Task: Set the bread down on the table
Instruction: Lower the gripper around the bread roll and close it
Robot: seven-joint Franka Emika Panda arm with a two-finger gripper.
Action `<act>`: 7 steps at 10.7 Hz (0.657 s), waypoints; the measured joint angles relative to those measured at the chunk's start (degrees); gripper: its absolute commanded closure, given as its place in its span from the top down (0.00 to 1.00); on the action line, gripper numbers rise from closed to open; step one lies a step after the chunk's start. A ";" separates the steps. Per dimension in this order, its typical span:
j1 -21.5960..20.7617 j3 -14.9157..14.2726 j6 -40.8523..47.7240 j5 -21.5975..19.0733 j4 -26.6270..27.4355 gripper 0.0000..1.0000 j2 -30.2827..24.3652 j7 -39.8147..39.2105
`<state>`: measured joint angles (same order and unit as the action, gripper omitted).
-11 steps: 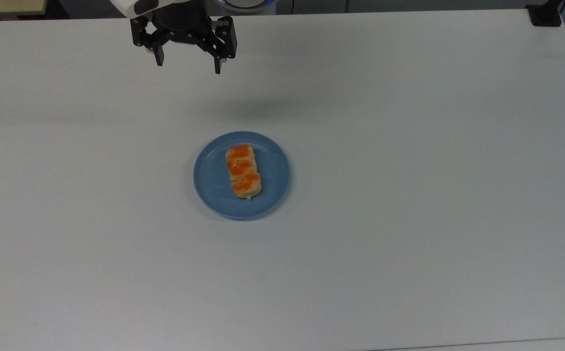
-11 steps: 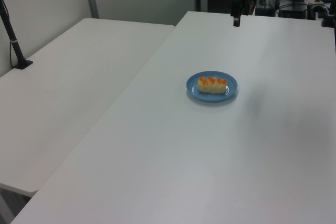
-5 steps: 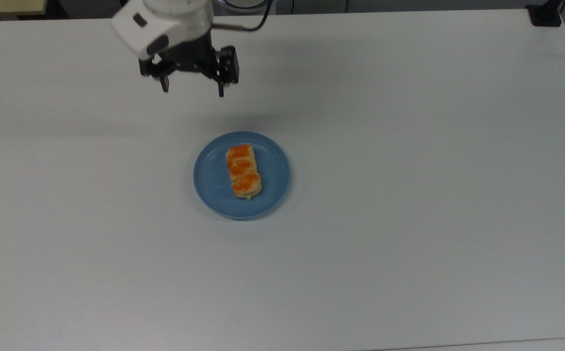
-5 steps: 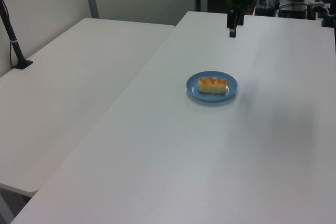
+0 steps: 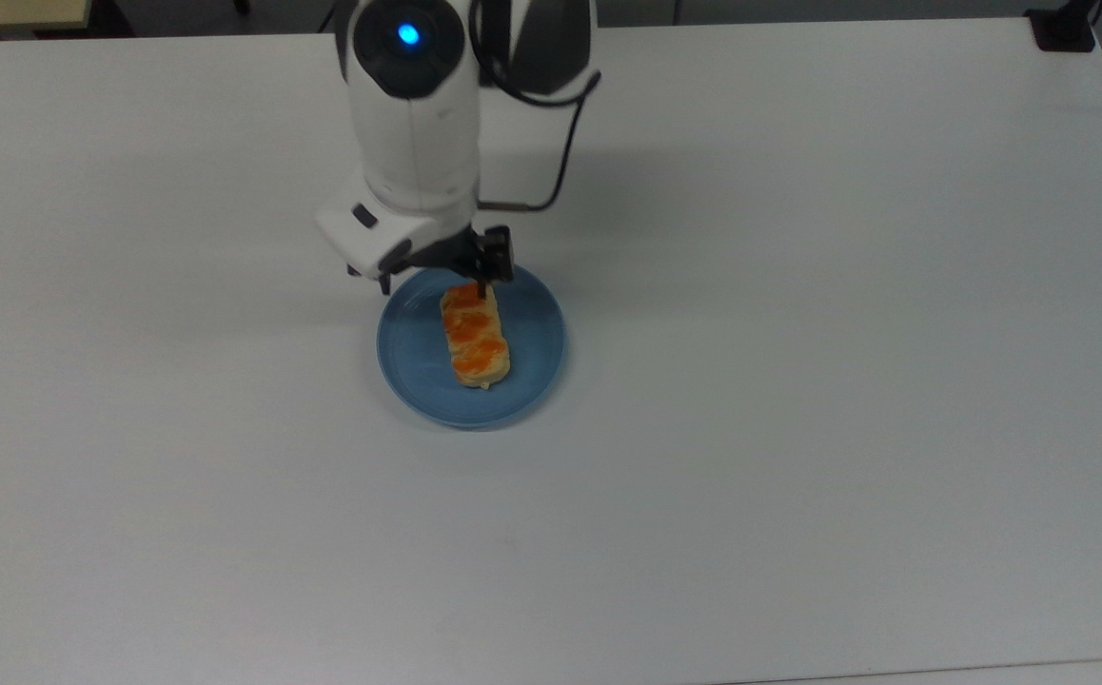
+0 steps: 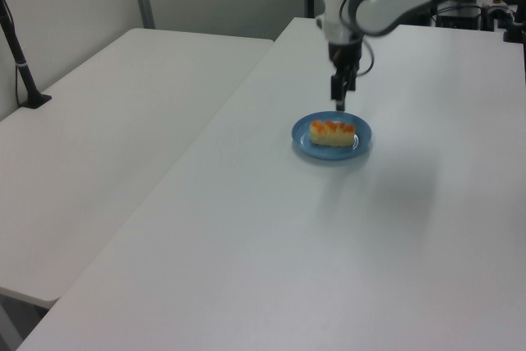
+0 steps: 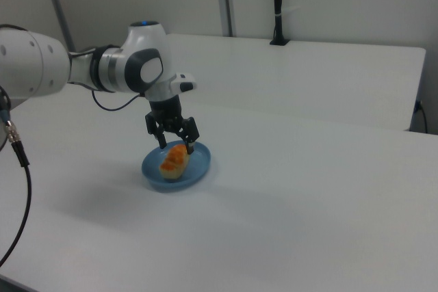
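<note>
The gripper (image 5: 434, 278) has come in from the far edge of the tabletop (image 5: 846, 381) over the last second and now hangs over the 12 o'clock rim of the blue plate (image 5: 418, 354) in the top view, its fingers spread apart and holding nothing. In the right view the gripper (image 7: 175, 145) straddles the far end of the bread (image 7: 174, 160), with one finger at each side and, as far as can be judged, not yet touching it. The bread (image 5: 475, 335) lies in the middle of the blue plate, its long axis running from 12 to 6 o'clock (three orange humps facing up), exactly where it lay before. So the approach is nearly done and the grasp is next: the arm probably needs to shift a little toward 6 o'clock to centre on the bread, descend and close, then lift and set it down on bare tabletop beside the plate.
</note>
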<state>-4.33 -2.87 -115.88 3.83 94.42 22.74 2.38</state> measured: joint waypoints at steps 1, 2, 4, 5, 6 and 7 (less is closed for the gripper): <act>-0.98 0.03 -2.59 0.00 0.01 1.00 1.82 3.26; -1.92 0.06 -4.19 0.00 0.00 1.00 3.27 5.40; -3.00 0.07 -4.97 0.00 -0.11 1.00 4.66 6.73; -3.04 0.07 -4.97 0.00 -0.18 0.95 4.75 6.76; -2.99 0.07 -4.97 0.12 -0.27 0.88 4.75 6.60; -2.91 0.06 -4.97 0.25 -0.32 0.84 4.75 5.24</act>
<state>-7.24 -2.81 -120.85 4.07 94.10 27.49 7.61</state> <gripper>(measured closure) 0.035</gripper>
